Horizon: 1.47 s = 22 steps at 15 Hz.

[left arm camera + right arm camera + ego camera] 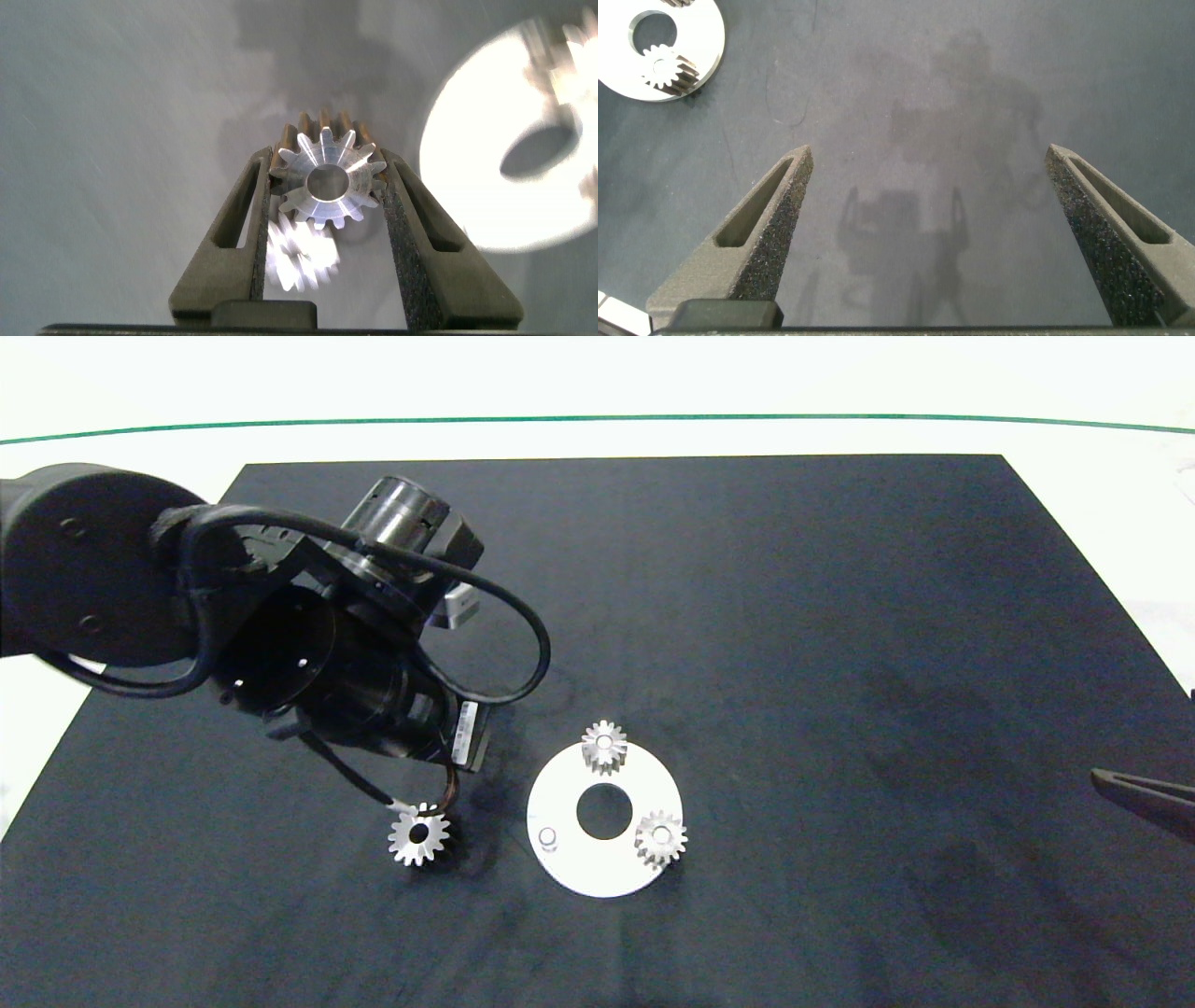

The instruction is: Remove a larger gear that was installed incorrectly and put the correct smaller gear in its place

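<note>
The left gripper [422,821] is down over the black mat [747,616], just left of the white disc [597,873]. Its two fingers [234,233] pinch a gear [329,179] between them, one pad against the teeth on each side, the gear sitting near the fingertips with its bore facing the wrist camera. The gear seen left of the disc in the head view is another one, lying loose on the mat; the held gear is hidden under the arm there. It is clear of the disc, beside its left edge; whether it touches the mat or hangs just above it I cannot tell, though the loose gear lies under it in the wrist view.

On the disc, one small gear [604,747] sits at the far rim and another [661,839] at the right rim. A bare peg [548,839] stands at the left side, beside the round centre hole [604,811].

The right gripper [938,159] is parked well off to the right, at the mat's right edge, fingers spread wide with nothing between them. Its wrist view catches the disc [701,65] far off.
</note>
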Each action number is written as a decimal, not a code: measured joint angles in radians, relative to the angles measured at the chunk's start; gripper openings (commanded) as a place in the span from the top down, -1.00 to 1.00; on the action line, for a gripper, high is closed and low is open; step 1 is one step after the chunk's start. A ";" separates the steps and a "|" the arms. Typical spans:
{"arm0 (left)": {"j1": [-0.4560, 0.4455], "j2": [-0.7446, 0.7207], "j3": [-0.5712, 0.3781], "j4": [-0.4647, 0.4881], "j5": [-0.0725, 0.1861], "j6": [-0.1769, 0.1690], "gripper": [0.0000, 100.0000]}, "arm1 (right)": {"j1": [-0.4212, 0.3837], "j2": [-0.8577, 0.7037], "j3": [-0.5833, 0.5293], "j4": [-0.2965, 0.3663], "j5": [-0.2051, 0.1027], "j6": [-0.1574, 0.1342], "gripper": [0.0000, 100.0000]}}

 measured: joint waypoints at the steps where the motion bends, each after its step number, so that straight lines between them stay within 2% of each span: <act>1: -0.046 -0.035 0.047 -0.023 0.007 0.000 0.50 | 0.000 0.000 0.003 -0.001 0.000 -0.001 -1.00; 4: -0.181 -0.106 0.116 -0.054 0.018 -0.015 0.50 | 0.000 0.001 0.006 -0.001 0.000 -0.008 -1.00; 6: -0.225 -0.116 0.127 -0.056 0.023 -0.017 0.50 | 0.000 0.002 0.008 -0.001 0.000 -0.010 -1.00; 7: -0.238 -0.110 0.131 -0.056 0.034 -0.017 0.50 | 0.000 0.003 0.008 -0.001 0.000 -0.010 -1.00; 9: -0.253 -0.086 0.142 -0.061 0.118 -0.017 0.50 | 0.000 0.006 0.009 -0.001 0.000 -0.014 -1.00; 10: -0.264 -0.069 0.147 -0.065 0.137 -0.020 0.50 | 0.000 0.006 0.009 -0.001 0.000 -0.014 -1.00; 13: -0.278 -0.027 0.149 -0.103 0.140 -0.018 0.50 | 0.000 0.007 0.009 -0.001 0.000 -0.014 -1.00; 22: -0.275 0.041 0.140 -0.108 0.140 -0.018 0.50 | 0.000 0.005 0.009 -0.001 0.000 -0.014 -1.00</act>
